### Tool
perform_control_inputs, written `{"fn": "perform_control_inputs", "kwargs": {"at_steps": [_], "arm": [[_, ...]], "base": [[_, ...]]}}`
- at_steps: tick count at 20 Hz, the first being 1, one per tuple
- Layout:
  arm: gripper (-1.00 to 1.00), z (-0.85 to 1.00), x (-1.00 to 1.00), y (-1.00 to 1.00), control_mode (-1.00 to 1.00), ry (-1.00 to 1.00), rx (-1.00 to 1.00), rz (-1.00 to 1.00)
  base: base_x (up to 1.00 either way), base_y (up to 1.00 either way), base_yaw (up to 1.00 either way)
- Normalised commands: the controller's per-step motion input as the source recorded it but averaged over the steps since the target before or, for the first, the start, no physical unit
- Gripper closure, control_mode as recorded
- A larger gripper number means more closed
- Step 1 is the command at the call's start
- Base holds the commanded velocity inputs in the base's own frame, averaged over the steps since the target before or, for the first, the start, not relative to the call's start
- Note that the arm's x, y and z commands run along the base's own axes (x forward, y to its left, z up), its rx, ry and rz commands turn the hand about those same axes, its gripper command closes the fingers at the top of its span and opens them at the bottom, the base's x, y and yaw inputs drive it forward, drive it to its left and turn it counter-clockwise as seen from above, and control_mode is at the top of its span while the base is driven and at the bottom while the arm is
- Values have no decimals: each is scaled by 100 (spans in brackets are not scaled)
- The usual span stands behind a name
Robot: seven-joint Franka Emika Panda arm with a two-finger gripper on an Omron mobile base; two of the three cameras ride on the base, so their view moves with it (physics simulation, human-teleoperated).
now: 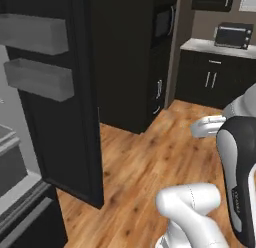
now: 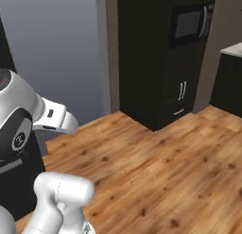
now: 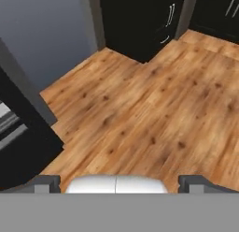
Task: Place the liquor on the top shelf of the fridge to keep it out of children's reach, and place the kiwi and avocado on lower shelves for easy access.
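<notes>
The fridge (image 1: 65, 117) stands open at the left, its black door swung out over the wood floor, with two grey door bins (image 1: 35, 34) on the inside. At the far left edge, grey drawer fronts of the lower shelves (image 1: 10, 164) show inside it. My gripper (image 3: 119, 182) hangs over bare floor to the right of the door, its jaws wide open with nothing between them. One dark fingertip (image 3: 46, 182) shows at each lower corner of the hand view. The liquor, kiwi, avocado and top shelf are out of view.
Black tall cabinets with a built-in microwave (image 1: 162, 27) stand behind the door. A counter with a toaster oven (image 1: 233, 36) sits at the back right. A grey wall (image 2: 56, 49) runs beside the cabinets. Wood floor (image 2: 156, 167) stretches ahead.
</notes>
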Motion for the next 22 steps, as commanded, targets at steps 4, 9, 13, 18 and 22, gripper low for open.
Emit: {"fn": "perform_control_inputs", "kwargs": {"at_steps": [4, 9, 13, 18, 22], "arm": [[-100, 0, 0, 0, 100, 0, 0, 0], [-100, 0, 0, 0, 100, 0, 0, 0], [-100, 0, 0, 0, 100, 0, 0, 0], [-100, 0, 0, 0, 100, 0, 0, 0], [-100, 0, 0, 0, 100, 0, 0, 0]], "base": [[10, -34, -76], [41, -27, -66], [62, -8, -60], [92, 0, -52], [100, 7, -48]]}}
